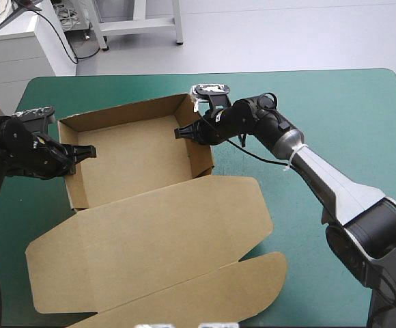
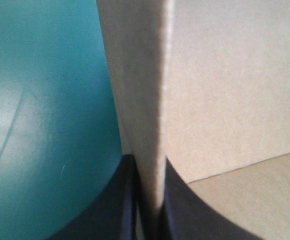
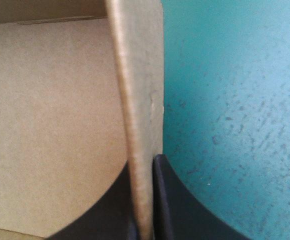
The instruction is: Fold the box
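Pinching opposite walls of the box (image 1: 150, 225) with left gripper (image 1: 83, 152) and right gripper (image 1: 184, 133), jaws pressed onto the board, we should squeeze evenly and straighten the box

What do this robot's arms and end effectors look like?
The left end effector and right end effector each have two broad black fin-shaped fingers. The right arm has a black wrist, silver-grey forearm and dark rounded joint; the left arm is black and silver-grey too.

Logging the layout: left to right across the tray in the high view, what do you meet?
Left gripper, jaws on the box's left wall → box floor → right gripper, jaws on its right wall → teal-green cover.
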Motion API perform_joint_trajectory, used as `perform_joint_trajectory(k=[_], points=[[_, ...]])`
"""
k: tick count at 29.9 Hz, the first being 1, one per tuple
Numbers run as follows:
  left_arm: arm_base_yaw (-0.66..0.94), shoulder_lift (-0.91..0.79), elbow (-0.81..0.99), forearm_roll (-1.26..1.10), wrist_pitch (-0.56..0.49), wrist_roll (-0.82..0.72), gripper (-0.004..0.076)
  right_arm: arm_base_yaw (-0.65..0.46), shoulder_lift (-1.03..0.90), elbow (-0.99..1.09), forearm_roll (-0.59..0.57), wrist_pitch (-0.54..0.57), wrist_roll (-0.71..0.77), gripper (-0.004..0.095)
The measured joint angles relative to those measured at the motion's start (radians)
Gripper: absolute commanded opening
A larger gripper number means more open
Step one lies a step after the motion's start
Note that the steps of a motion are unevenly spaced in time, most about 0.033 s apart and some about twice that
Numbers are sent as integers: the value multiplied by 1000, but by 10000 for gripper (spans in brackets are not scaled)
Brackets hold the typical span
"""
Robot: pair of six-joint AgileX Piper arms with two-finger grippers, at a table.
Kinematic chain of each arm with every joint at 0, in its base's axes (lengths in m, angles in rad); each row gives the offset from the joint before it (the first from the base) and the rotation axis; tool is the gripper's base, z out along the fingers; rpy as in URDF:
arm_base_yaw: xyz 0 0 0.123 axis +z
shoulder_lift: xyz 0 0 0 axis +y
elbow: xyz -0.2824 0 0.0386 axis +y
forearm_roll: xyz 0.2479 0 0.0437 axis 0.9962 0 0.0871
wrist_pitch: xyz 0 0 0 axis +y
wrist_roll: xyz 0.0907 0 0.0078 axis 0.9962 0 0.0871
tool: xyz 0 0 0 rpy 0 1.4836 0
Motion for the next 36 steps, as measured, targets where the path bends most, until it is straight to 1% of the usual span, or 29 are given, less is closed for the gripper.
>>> perform_joint_trajectory(k=[3, 6, 12, 18, 22, 27, 30, 36], points=[[-1, 1, 1, 10, 0, 0, -8, 1, 0, 0, 0, 15, -11, -15], [-3, 2, 1, 8, 0, 13, -8, 1, -4, 0, -28, 36, -12, -15], [-34, 31, -50, 0, -2, 30, -8, 3, -48, -7, -143, 110, 40, -15], [-124, 110, -150, 11, 1, 21, -8, 2, -68, -28, -270, 246, 101, -16], [-213, 189, -199, 26, 1, -8, -8, -1, -72, -53, -365, 351, 130, -18], [-316, 299, -219, 57, 1, -47, -8, -11, -75, -58, -440, 420, 131, -17], [-353, 341, -220, 59, 1, -64, -8, -32, -75, -56, -449, 443, 124, -17], [-382, 401, -229, 17, -21, -101, -8, -134, -75, 6, -362, 442, 73, -17]])
